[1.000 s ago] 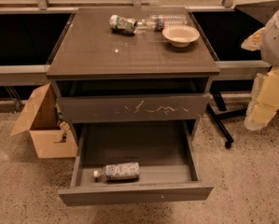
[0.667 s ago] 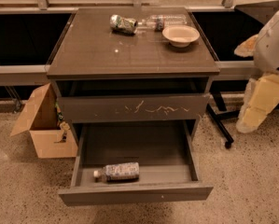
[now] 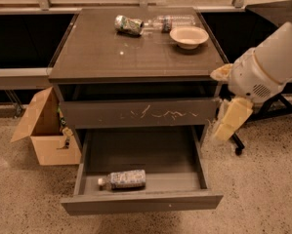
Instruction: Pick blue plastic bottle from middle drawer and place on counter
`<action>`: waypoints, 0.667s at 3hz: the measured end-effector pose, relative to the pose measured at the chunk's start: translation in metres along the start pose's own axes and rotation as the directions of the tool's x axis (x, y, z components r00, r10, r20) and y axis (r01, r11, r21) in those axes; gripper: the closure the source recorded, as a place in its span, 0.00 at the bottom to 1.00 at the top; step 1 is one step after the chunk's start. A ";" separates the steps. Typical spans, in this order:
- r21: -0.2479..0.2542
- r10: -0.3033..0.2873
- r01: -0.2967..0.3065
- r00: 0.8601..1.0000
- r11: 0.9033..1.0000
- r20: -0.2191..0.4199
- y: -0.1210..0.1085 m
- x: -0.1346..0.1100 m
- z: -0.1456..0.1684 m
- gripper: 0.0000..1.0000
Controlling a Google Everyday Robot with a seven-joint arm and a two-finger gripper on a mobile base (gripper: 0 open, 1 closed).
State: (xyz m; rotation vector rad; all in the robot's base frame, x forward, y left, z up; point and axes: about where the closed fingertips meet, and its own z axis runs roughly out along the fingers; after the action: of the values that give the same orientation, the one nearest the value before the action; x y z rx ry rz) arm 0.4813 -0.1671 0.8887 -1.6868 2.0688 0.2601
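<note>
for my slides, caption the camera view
Blue plastic bottle lies in the open middle drawer; claw hangs right of the cabinet.

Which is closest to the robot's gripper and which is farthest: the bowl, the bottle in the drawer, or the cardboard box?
From the gripper, off the right side of the counter:
1. Bowl, on the counter, back right.
2. Blue plastic bottle, lying front left in the open middle drawer.
3. Cardboard box, far left.

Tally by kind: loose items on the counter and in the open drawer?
Bottles: 2, the blue plastic bottle in the middle drawer, a clear bottle on the counter.
Cans: 1, a can on the counter.
Bowls: 1, a bowl on the counter.
Total: 4.
The hand hangs right of the cabinet, outside the drawer.
</note>
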 end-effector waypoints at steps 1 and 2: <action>-0.035 -0.007 0.011 0.994 0.999 0.110 0.007 -0.014 0.041 0.00; -0.035 -0.007 0.011 0.994 0.999 0.110 0.007 -0.015 0.041 0.00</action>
State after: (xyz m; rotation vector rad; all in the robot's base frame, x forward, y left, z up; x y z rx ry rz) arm 0.4858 -0.1356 0.8586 -1.6634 1.9870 0.3808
